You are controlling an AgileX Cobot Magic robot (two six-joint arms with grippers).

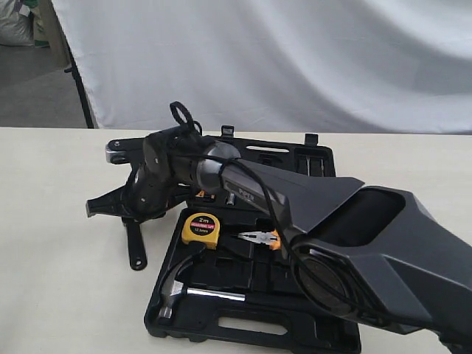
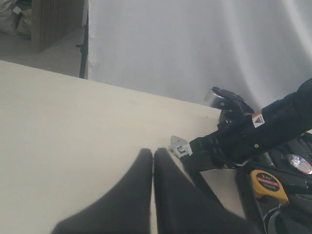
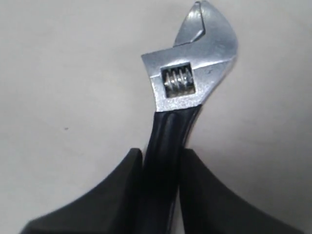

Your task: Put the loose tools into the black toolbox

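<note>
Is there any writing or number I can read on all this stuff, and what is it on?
"2m": on the round label of the yellow tape measure.
Red strip below it on that label: too small to read.
Pale lettering on the robot arm: blurred, unreadable.
Small sticker on that arm: unreadable.
On the wrench: no marking visible.

We note pale table [image 1: 59, 243]: open black toolbox [image 1: 317, 332] flat on it; wrench [image 1: 135, 247] held in right gripper over bare top just beside toolbox.
</note>
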